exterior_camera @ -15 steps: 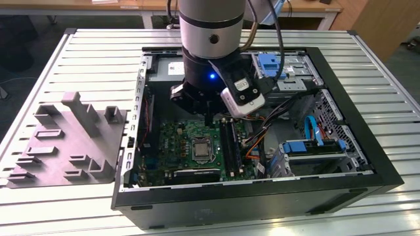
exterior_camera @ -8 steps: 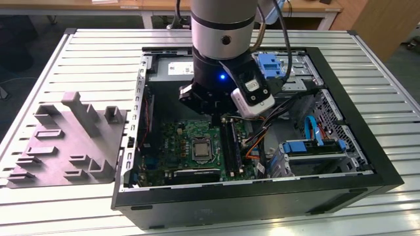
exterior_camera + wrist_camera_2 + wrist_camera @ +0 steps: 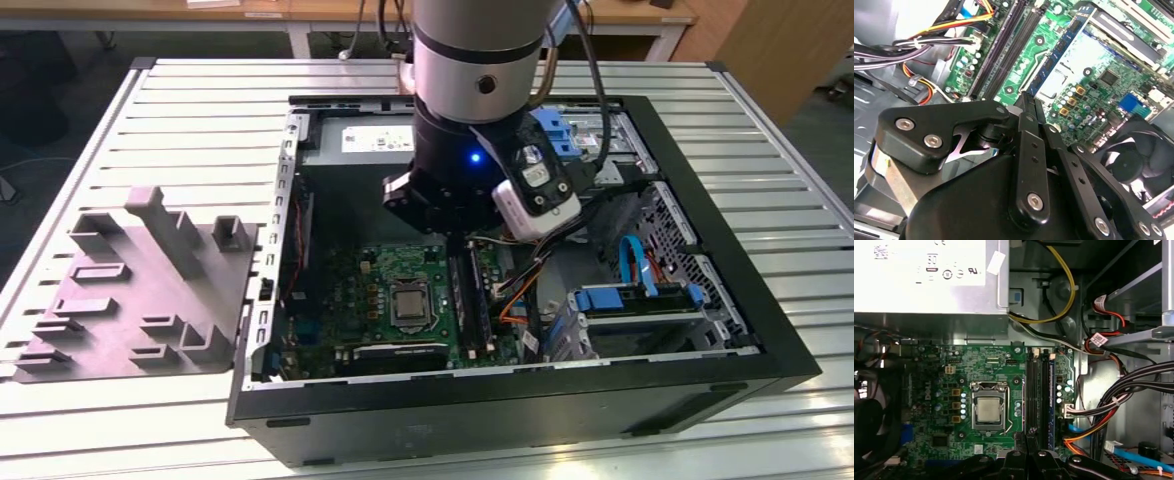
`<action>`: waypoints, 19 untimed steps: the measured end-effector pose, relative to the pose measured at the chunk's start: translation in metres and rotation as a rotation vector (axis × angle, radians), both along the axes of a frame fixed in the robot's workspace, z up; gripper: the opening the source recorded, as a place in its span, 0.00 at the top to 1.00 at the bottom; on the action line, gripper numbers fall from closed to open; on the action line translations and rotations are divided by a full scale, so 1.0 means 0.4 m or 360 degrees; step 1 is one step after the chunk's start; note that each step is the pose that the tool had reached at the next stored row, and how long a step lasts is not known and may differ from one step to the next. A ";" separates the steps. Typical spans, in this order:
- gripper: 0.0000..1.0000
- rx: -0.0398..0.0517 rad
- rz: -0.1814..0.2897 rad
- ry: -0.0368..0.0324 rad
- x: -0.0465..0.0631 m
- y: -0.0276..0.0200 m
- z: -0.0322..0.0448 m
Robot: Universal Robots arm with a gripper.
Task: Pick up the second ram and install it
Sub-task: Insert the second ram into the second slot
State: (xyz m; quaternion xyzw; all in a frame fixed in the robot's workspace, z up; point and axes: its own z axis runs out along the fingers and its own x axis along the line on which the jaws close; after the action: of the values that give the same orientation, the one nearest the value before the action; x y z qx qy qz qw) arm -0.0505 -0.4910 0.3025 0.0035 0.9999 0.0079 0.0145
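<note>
My gripper [image 3: 461,240] hangs inside the open computer case, above the green motherboard [image 3: 929,385]. Its black fingers [image 3: 1024,145] meet at the tips, and I see a long thin blue memory stick sticking out between them. In the first wrist view the gripper [image 3: 1029,441] sits over one end of the black memory slots [image 3: 1031,390]. A long thin stick with a dark-blue edge [image 3: 1050,400] stands in the slot row beside them. The same slots [image 3: 1001,50] run ahead of the gripper [image 3: 1027,102] in the second wrist view.
The grey power-supply box [image 3: 929,280] fills the far end of the case. The processor socket [image 3: 988,410] lies beside the slots, and a black fan [image 3: 1134,160] beyond it. Cable bundles [image 3: 1119,385] and blue drive brackets [image 3: 634,300] crowd the other side. A grey fixture [image 3: 140,290] lies outside the case.
</note>
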 end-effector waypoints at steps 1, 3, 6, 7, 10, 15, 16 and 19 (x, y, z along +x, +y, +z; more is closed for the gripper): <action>0.88 0.0000 0.0001 0.0000 0.004 0.000 -0.002; 0.88 0.0000 0.0003 0.0000 0.011 0.000 -0.005; 0.88 0.0000 0.0004 0.0000 0.017 0.000 -0.009; 0.88 0.0000 0.0004 0.0000 0.017 0.000 -0.009; 0.88 0.0000 0.0004 0.0000 0.017 0.000 -0.009; 0.88 0.0001 0.0004 0.0000 0.020 0.000 -0.020; 0.88 0.0000 0.0004 0.0000 0.022 0.000 -0.022; 0.88 0.0000 0.0004 0.0000 0.027 0.001 -0.029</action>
State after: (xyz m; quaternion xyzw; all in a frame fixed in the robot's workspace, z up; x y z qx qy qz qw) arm -0.0396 -0.4904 0.2911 0.0022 0.9999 0.0081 0.0145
